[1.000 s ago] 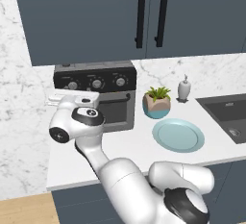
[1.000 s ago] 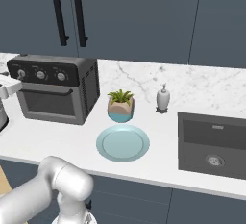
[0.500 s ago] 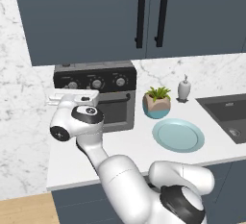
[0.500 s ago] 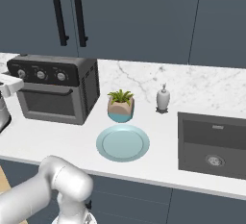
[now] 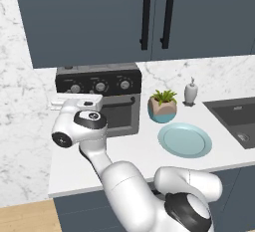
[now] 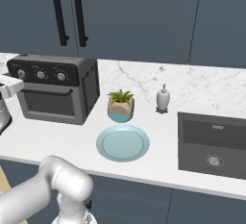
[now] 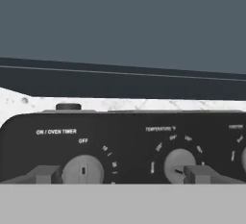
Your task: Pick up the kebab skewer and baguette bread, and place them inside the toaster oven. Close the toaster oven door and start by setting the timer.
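Left base view: the boxy grey toaster oven with a black control panel (image 5: 99, 104) stood on the white marble counter (image 5: 144, 154), far left, against the marble backsplash. Its dark glass-windowed drop-down door (image 5: 117, 114) was shut, upright. The white arm's hand was raised in front of the oven's left part, at panel height; the fingertips could not be made out from here. To the right of the oven sat a small potted green plant (image 5: 162, 105), then a white soap dispenser (image 5: 191, 92), then a dark sink basin (image 5: 234, 121). A round pale blue plate (image 5: 185, 139) lay bare, near the plant. Dark blue wall cabinets (image 5: 149, 17) hung above.

Right base view: the oven (image 6: 55, 91) was at the left with its door (image 6: 45, 104) closed. The plate (image 6: 122, 143) lay in front of the plant (image 6: 120, 105), apart from it. The skewer and baguette could not be seen on plate or counter.

Hand view: the two-finger gripper (image 7: 122, 174) was spread wide, grasping nothing. Its left fingertip (image 7: 44, 174) was just left of the silver timer knob (image 7: 83, 170), marked "ON / OVEN TIMER", pointer near OFF. Its right fingertip (image 7: 198, 174) overlapped the right edge of the temperature knob (image 7: 178, 164).
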Controlling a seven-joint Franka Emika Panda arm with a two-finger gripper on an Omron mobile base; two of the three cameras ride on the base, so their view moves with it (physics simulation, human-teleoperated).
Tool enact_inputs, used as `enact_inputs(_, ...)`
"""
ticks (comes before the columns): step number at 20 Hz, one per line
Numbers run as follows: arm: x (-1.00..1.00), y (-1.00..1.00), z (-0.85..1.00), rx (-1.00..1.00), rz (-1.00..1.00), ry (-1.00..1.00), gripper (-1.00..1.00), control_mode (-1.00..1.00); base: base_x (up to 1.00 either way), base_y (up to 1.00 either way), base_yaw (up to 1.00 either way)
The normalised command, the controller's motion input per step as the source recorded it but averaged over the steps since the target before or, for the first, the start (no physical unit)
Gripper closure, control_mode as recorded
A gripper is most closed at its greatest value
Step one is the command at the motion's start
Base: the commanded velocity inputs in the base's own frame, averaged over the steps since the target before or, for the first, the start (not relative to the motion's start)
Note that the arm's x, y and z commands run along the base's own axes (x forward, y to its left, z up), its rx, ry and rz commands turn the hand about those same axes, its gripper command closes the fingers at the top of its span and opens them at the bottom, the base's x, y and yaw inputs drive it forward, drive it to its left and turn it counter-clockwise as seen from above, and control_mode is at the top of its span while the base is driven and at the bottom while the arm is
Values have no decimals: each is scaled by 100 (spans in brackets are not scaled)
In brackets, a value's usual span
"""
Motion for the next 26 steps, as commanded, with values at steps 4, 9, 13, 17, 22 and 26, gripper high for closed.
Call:
enact_inputs(4, 7, 0, 0, 0, 0, 0, -100, -100, 0, 0, 0)
enact_inputs(9, 16, 0, -1, 0, 0, 0, -100, -100, 0, 0, 0)
enact_inputs(13, 11, 0, -2, 0, 0, 0, -100, -100, 0, 0, 0)
enact_inputs(17, 5, 0, 0, 0, 0, 0, -100, -100, 0, 0, 0)
enact_inputs(22, 1, 0, 0, 0, 0, 0, -100, -100, 0, 0, 0)
enact_inputs(26, 1, 0, 0, 0, 0, 0, -100, -100, 0, 0, 0)
